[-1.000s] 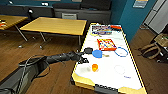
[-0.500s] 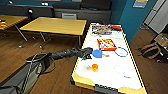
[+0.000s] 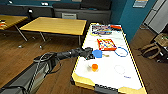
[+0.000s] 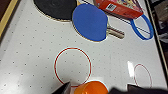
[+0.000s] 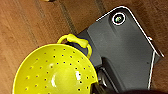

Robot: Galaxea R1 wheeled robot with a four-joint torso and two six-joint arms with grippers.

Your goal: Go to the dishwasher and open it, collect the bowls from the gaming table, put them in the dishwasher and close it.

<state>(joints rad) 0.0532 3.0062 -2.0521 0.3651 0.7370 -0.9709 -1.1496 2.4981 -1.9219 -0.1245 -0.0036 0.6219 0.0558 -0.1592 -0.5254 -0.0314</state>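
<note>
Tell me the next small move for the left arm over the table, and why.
Probably ease the left gripper toward the orange bowl and down. The head view shows the gripper beside the blue paddle, short of the bowl; the wrist view has the bowl at the frame's edge, not centred.

The robot's left arm (image 3: 37,68) is a thick dark grey tube that fills the lower left of the head view, narrowing into a slimmer black forearm with bumpy, ribbed-looking segments toward the frame's centre. A thin black cable (image 3: 37,65) loops along the upper arm, arching over a rounded black joint housing (image 3: 47,58). At the arm's far end is a blocky black gripper (image 3: 89,55). In the left wrist view, two dark pointed parts (image 4: 62,88) of it show along the bottom edge. In the right wrist view, a flat dark grey panel (image 5: 125,50) with a pale trimmed edge carries a round silver-ringed fitting (image 5: 118,18) near its upper corner.
</note>
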